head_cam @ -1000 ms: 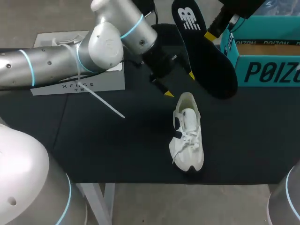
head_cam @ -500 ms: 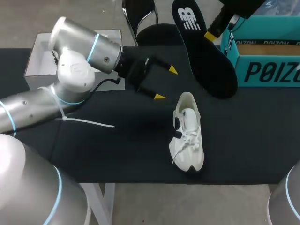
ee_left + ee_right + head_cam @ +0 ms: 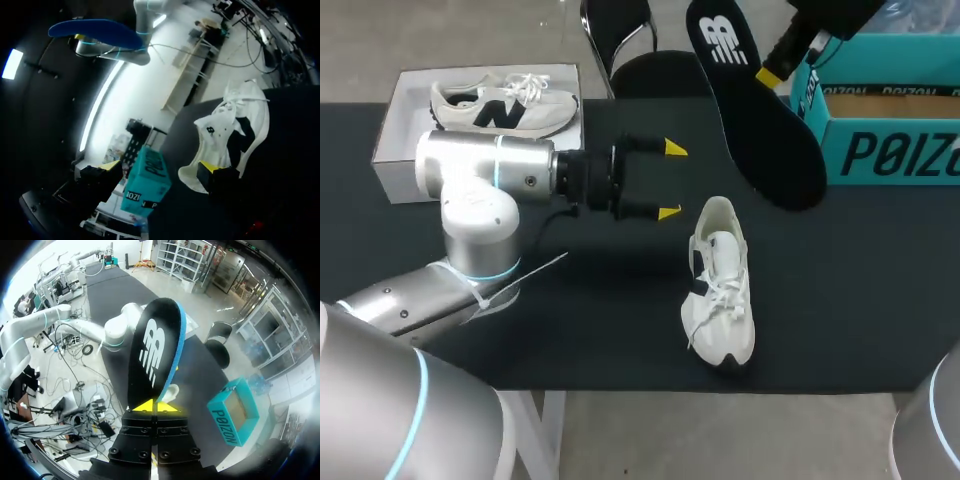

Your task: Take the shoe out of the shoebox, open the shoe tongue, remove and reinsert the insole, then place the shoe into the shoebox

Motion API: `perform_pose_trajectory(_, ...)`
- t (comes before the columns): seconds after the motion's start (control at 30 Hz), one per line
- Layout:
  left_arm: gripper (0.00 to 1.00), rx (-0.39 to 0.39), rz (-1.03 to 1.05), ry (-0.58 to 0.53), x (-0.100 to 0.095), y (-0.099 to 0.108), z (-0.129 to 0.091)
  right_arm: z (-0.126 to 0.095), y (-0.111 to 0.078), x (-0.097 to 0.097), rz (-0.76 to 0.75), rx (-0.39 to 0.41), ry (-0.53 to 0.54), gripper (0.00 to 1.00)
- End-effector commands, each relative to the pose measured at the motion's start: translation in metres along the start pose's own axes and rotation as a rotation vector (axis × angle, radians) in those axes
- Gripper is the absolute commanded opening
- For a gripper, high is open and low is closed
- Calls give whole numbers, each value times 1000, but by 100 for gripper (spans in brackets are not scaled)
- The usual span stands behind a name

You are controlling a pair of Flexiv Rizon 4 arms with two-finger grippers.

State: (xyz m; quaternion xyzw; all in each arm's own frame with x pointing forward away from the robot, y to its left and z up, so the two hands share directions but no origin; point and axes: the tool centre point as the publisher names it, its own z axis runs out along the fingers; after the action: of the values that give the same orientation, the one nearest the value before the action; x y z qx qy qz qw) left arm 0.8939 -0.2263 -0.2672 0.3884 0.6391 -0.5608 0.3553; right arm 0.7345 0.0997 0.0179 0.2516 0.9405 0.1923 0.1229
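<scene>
**Inspector:** Shoebox and shoe?
**Me:** The teal shoebox (image 3: 890,150) stands open, well apart from the white shoe (image 3: 722,300), which sits outside it.
**Inspector:** Insole? Jaws?
**Me:** The insole (image 3: 765,130) hangs above, beyond the shoe's heel, with my right gripper (image 3: 155,407) clamped on it. My left gripper (image 3: 671,180) is beside that heel, fingers apart.

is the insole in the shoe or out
out: the right jaws hold the insole in the air, apart from the white shoe lying below
</scene>
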Motion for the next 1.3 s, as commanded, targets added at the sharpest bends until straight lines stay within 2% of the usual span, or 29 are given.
perform_pose_trajectory(0.03, 100, 5, 263, -264, -8, -19, -4, 1, 1, -1, 1, 2, 2, 0)
perform_pose_trajectory(0.23, 100, 64, 460, -282, -17, -37, -7, 1, 1, -1, 1, 2, 2, 0)
perform_pose_trajectory(0.6, 100, 132, 474, -312, -25, -68, 0, 1, 1, -1, 1, 2, 2, 0)
perform_pose_trajectory(0.83, 100, 185, 494, -296, -28, -81, 13, 1, 1, -1, 1, 2, 2, 0)
perform_pose_trajectory(1.0, 100, 179, 526, -275, -31, -87, 22, 1, 1, -1, 1, 2, 2, 0)
perform_pose_trajectory(1.07, 100, 149, 532, -264, -32, -86, 23, 1, 1, -1, 1, 2, 2, 0)
perform_pose_trajectory(1.3, 100, 149, 532, -264, -32, -86, 23, -1, -3, -3, 2, 6, 6, 0)
